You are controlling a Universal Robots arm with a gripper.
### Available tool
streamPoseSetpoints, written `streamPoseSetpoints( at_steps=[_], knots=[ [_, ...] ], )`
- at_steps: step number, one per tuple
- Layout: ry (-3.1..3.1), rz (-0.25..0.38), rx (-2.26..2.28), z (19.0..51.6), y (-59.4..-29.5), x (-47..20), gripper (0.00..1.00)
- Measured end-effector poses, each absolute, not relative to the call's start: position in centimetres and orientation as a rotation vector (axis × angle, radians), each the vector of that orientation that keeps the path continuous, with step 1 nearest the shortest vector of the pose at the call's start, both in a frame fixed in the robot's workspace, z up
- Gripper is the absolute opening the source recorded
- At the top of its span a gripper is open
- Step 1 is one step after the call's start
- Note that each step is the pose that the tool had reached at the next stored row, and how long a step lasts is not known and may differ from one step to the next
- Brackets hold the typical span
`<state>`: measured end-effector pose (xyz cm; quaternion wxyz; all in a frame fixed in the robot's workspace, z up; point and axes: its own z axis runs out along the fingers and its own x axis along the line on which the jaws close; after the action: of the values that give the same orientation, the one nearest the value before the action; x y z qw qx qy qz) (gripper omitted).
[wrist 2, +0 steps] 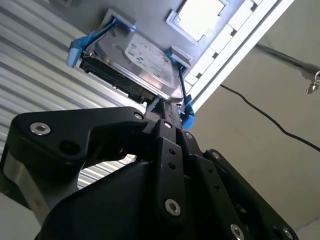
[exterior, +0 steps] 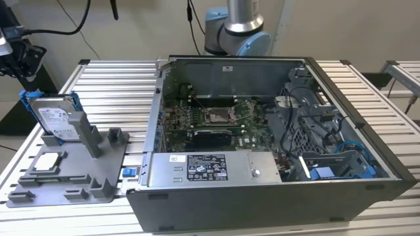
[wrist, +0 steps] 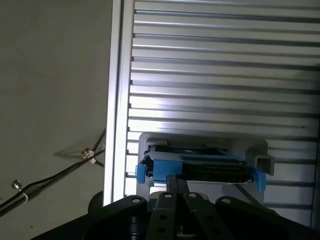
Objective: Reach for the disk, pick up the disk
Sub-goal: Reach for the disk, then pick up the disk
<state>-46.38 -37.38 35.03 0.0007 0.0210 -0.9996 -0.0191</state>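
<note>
The disk [exterior: 54,118] stands on edge in a grey fixture [exterior: 98,169] at the exterior view's left: silver-grey with a white label and a bright blue bracket. My gripper [exterior: 25,73] hangs just above and behind its upper end, not touching it as far as that view shows. In the second wrist view the black fingers close together into a narrow tip, and the gripper [wrist 2: 161,109] points at the disk's [wrist 2: 145,60] near edge. The first wrist view has the gripper [wrist: 176,182] just short of the disk's [wrist: 200,167] blue-framed edge. Nothing is between the fingers.
A small square silver chip [exterior: 47,162] lies flat on the same fixture, in front of the disk. An open computer case [exterior: 262,147] takes up the middle and right of the slatted metal table [exterior: 111,83]. Cables [wrist: 60,172] hang beyond the table's edge.
</note>
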Motion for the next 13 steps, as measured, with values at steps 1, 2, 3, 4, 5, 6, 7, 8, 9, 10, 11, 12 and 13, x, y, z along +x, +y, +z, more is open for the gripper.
streamPoseSetpoints(
  at_steps=[1, 2, 3, 4, 5, 6, 7, 8, 9, 10, 11, 12, 13],
  knots=[
    [-3.139, -0.060, 0.071, 35.02, -37.38, -46.29, 0.00],
    [-3.139, -0.060, 0.077, 35.02, -37.36, -46.22, 0.00],
    [-3.138, -0.060, 0.083, 35.02, -37.34, -46.19, 0.00],
    [-3.138, -0.060, 0.087, 35.02, -37.34, -46.19, 0.00],
    [-3.138, -0.060, 0.087, 35.02, -37.34, -46.19, 0.00],
    [-3.138, -0.060, 0.088, 35.02, -37.34, -46.19, 0.00],
    [-3.138, -0.060, 0.089, 35.02, -37.35, -46.18, 0.00],
    [-3.138, -0.060, 0.089, 35.02, -37.35, -46.18, 0.00],
    [-3.138, -0.060, 0.089, 35.02, -37.35, -46.18, 0.00],
    [-3.138, -0.060, 0.090, 35.02, -37.35, -46.18, 0.00],
    [-3.138, -0.060, 0.090, 35.02, -37.35, -46.18, 0.00],
    [-3.138, -0.060, 0.092, 35.02, -37.34, -46.18, 0.00],
    [-3.138, -0.060, 0.099, 35.02, -37.34, -46.18, 0.00]
  ],
)
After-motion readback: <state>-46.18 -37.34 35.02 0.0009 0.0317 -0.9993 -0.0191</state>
